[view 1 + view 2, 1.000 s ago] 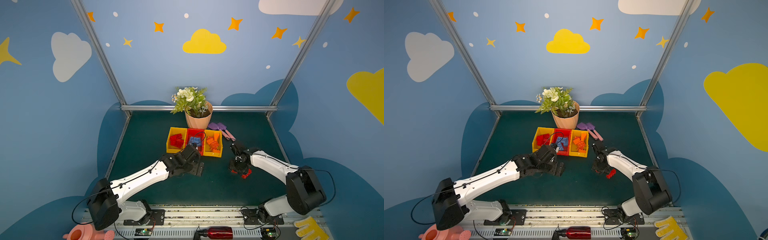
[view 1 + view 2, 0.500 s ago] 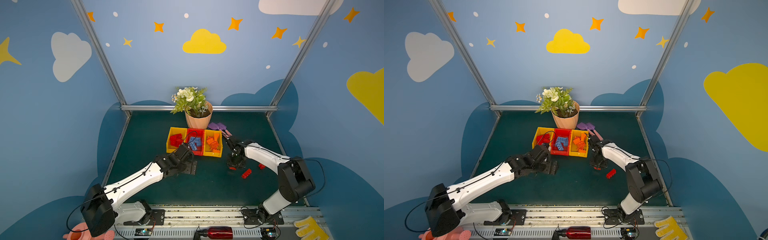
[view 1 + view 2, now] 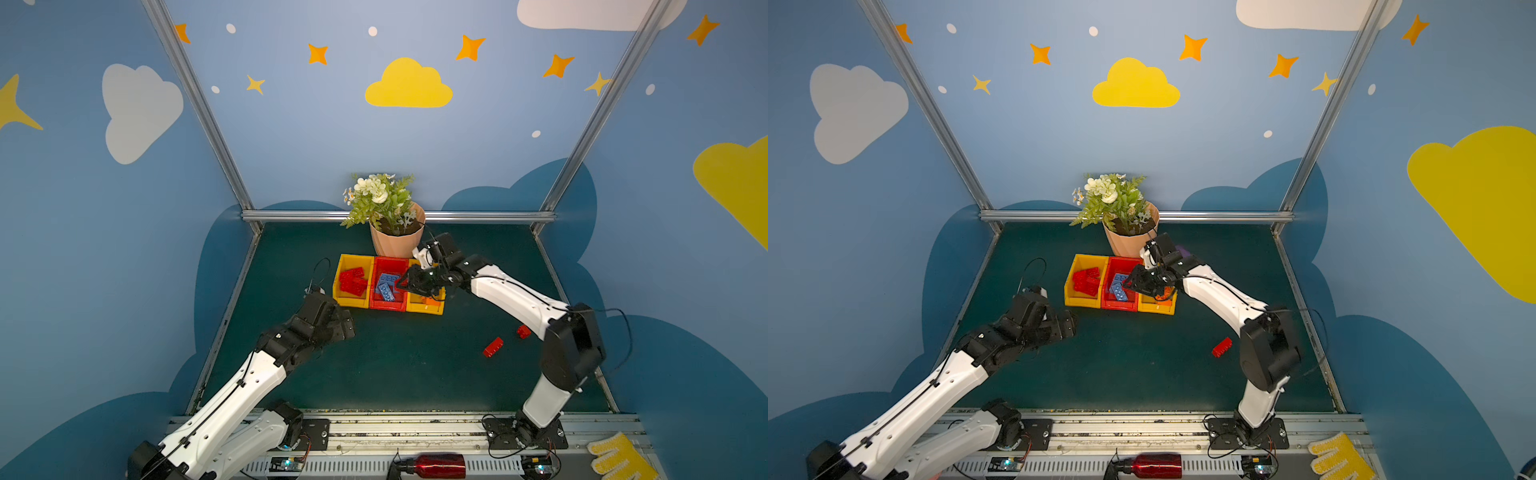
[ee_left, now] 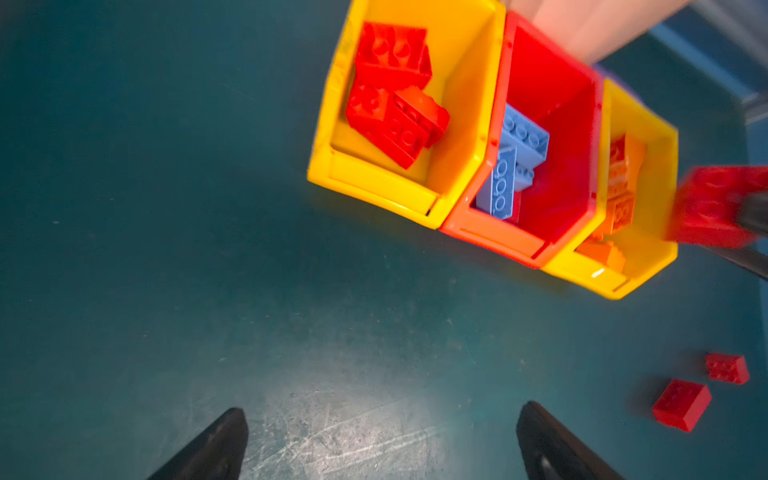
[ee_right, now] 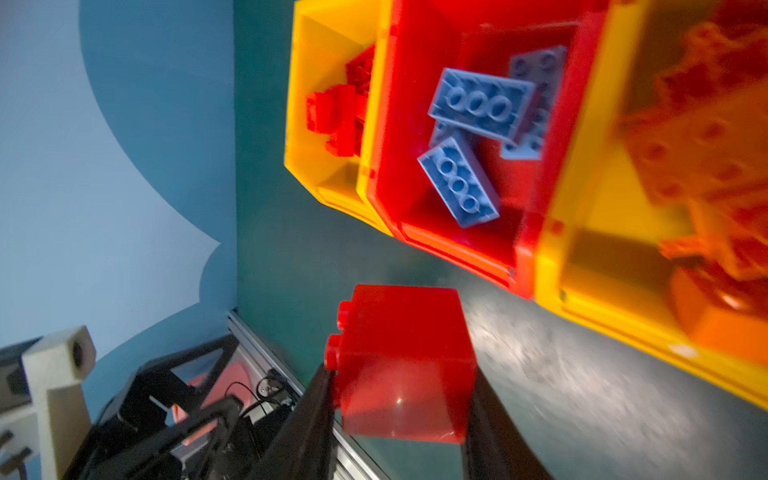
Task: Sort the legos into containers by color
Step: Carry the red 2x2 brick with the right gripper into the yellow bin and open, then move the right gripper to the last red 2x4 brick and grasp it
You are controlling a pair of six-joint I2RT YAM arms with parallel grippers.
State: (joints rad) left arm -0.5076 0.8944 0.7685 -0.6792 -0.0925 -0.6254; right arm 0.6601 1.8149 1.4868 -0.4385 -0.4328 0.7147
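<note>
At the right pincer [image 3: 402,286]: closed on one red brick [image 5: 403,353], pressing its studded face and its underside, with the studs turned sideways; probably chosen for a sure hold. Carried above the row of three bins, roughly over the border between the red bin [image 3: 388,306] and the yellow bin at the 3 o'clock end [image 3: 424,309], high enough to pass the walls without knocking.

Most likely meant for the yellow bin at the 9 o'clock end [image 3: 347,300], already keeping the other red bricks [image 3: 352,280]; blue bricks [image 3: 386,286] collected in the red bin, orange bricks [image 4: 621,187] in the 3 o'clock one. Needs therefore more travel toward 9 o'clock before letting go; released here, would likely land among a wrong color.

At the left pincer [image 4: 382,415]: wide open, holding nothing, hanging over bare desk [image 3: 395,374] at about 7 o'clock from the bins, seemingly kept aside to leave the way free.

Lying on the desk at about 4 o'clock from the bins: a long loose red brick [image 3: 493,347] and a small loose red brick [image 3: 523,331], near each other but apart, not yet sorted.
</note>
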